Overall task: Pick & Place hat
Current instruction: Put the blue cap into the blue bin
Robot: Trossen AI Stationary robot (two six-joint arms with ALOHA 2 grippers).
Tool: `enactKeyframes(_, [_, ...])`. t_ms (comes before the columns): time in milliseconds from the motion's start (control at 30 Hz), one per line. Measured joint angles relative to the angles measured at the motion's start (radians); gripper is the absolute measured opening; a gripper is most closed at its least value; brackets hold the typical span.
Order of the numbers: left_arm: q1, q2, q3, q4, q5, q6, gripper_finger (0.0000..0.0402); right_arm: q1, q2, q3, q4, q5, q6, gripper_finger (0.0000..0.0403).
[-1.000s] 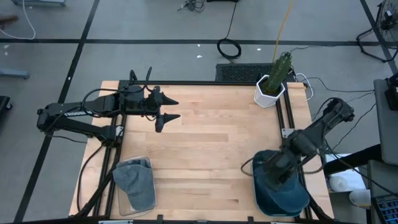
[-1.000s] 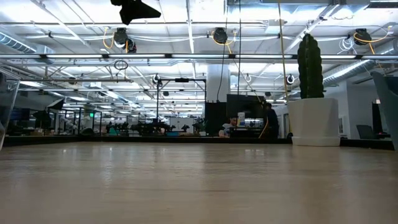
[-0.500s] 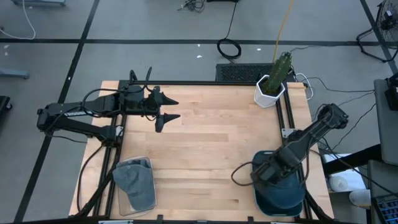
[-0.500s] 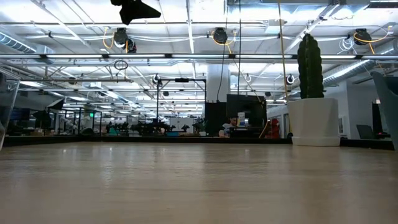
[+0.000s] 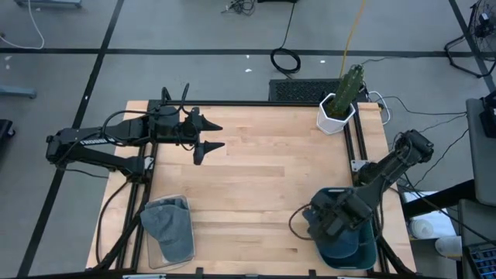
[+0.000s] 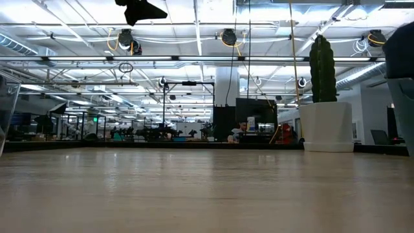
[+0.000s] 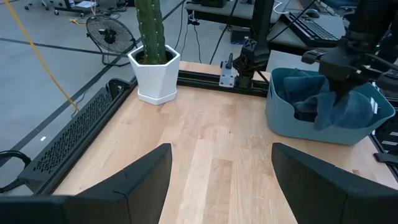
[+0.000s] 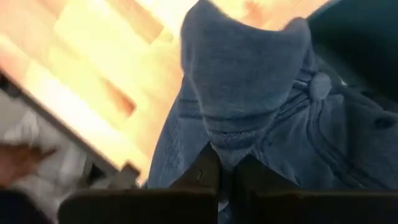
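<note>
While it hangs above the blue bin, the right hand pinches a blue hat.

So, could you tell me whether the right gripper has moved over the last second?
Yes. In the high view the right gripper, shut on a blue hat, has come down toward the blue bin and shifted a little left, still over it.

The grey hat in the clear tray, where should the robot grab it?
Probably by the rounded crown of the grey hat, coming straight down from above. It lies flat in the clear tray, whose walls block a sideways reach. The left hand waits open over the table; the right hand is shut on a blue hat.
</note>
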Motion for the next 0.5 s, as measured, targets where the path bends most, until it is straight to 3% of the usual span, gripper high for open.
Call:
enactKeyframes(267, [0.0,0.0,0.0,0.0,0.0,0.0,0.028,0.186,-0.004,-0.028,-0.034,0.225,0.278,0.0])
enactKeyframes(500, [0.0,0.0,0.0,0.0,0.0,0.0,0.028,0.279,-0.004,-0.043,-0.107,0.233,0.47,0.0])
